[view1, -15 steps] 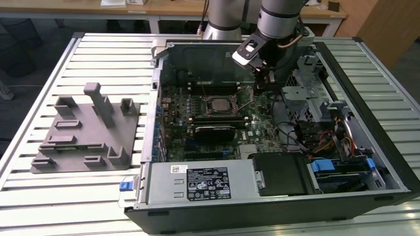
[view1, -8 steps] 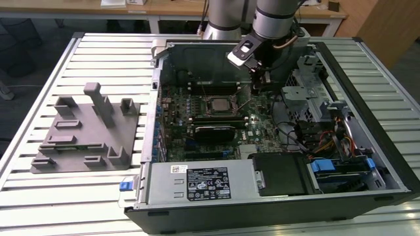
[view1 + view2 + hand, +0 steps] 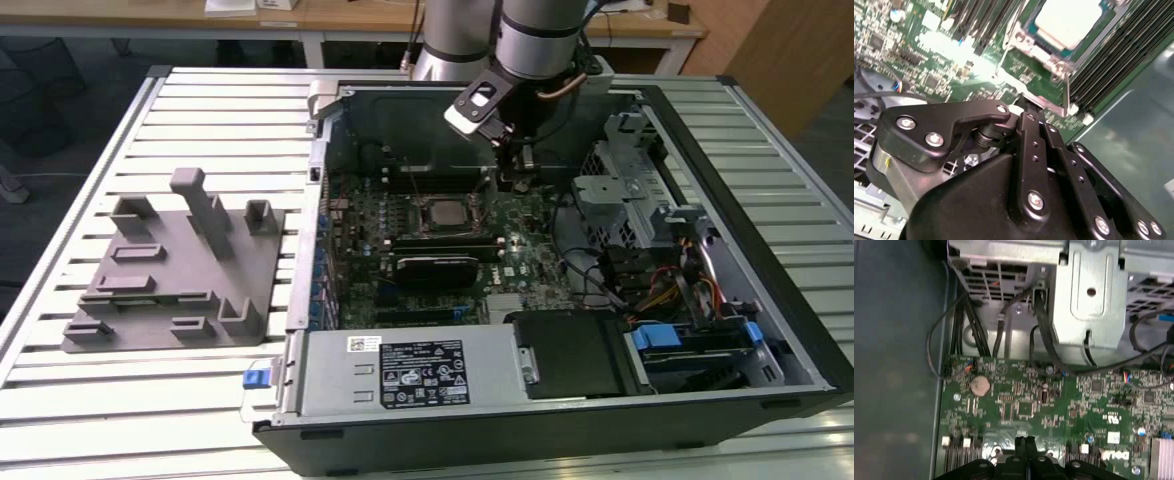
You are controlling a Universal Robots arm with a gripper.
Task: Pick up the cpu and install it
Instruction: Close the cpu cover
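The cpu (image 3: 1069, 20), a flat square chip with a silvery-white top, lies in the socket on the green motherboard (image 3: 944, 55) inside the open computer case. In the exterior view the cpu (image 3: 441, 212) sits near the middle of the board. My gripper (image 3: 518, 180) hangs just above the board, a little toward the exterior view's right of the socket and apart from the chip. Its black fingers (image 3: 1025, 442) are pressed together with nothing between them. In the second wrist view the gripper (image 3: 1026, 106) points at the socket's metal frame edge.
The case wall (image 3: 320, 150) and drive cage (image 3: 627, 190) flank the board. Black cables (image 3: 999, 335) run along the cage. Memory slots (image 3: 1124, 55) lie beside the socket. A grey plastic fixture (image 3: 174, 270) with upright blocks stands on the slatted table (image 3: 80, 400) at the exterior view's left.
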